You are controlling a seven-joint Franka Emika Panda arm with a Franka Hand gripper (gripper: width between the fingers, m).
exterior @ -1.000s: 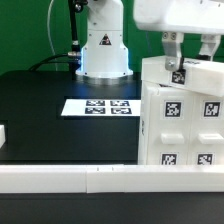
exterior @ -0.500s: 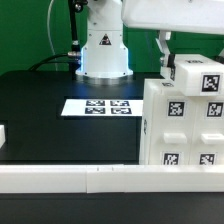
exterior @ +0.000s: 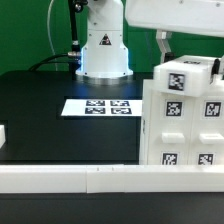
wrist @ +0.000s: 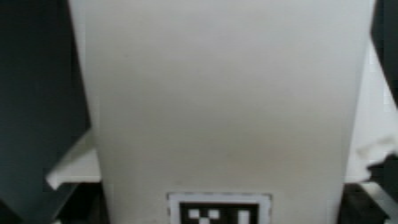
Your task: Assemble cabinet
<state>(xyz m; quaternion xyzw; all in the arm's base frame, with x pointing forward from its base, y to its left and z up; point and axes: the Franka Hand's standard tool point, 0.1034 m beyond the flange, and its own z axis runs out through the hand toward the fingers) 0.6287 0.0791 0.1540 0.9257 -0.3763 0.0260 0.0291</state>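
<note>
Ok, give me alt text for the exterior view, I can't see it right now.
A large white cabinet with square tags stands at the exterior view's right, the gripper at its top. Behind it, the marker board lies on the black table.

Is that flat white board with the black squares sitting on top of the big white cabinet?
No, the marker board lies flat on the black table, beside the cabinet.

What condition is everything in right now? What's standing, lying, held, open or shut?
cabinet: standing upright on the table at the exterior view's right, tags facing the camera.
gripper: just above the cabinet's top; closed on the white block there.
marker board: lying flat on the black table, untouched.
long white rail: lying along the table's front edge.
</note>
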